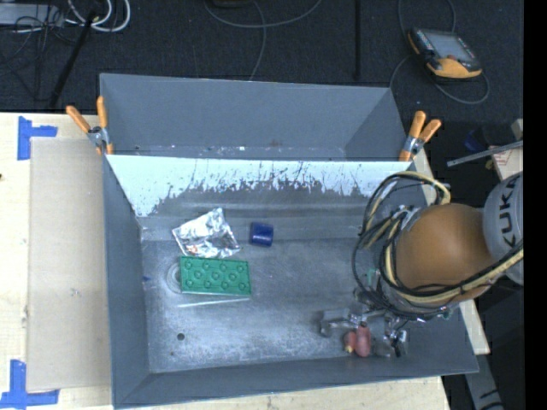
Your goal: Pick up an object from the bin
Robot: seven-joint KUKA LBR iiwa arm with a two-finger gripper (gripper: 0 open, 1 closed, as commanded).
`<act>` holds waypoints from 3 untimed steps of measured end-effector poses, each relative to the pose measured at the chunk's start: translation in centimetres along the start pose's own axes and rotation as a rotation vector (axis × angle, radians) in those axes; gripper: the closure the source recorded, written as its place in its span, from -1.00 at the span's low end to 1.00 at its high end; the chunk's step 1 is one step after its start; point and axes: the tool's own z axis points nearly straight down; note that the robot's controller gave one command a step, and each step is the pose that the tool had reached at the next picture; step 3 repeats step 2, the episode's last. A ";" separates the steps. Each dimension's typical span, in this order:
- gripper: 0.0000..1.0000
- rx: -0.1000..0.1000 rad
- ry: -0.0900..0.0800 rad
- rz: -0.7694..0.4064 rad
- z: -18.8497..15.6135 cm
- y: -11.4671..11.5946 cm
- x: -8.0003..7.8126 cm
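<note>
My gripper (369, 325) is low over the bin floor near the front right corner, under the arm's wrist. A small red-pink thing (360, 341) lies right at its lower end, touching or nearly touching the metal parts; whether it is gripped I cannot tell. Far to the left, a green flat studded plate (215, 276) rests on the floor. A crumpled silver foil wrapper (205, 233) lies just behind the plate. A small blue block (261, 234) sits to the right of the wrapper.
The arm's orange dome and looped cables hang over the bin's right side, close to the right wall. Bare floor stretches between the green plate and the gripper.
</note>
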 end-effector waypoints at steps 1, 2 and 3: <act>1.00 -0.005 0.003 -0.004 0.1 0.2 0.0; 1.00 0.002 -0.001 -0.044 -18.1 -0.9 -3.7; 1.00 0.002 -0.001 -0.044 -18.1 -0.9 -3.7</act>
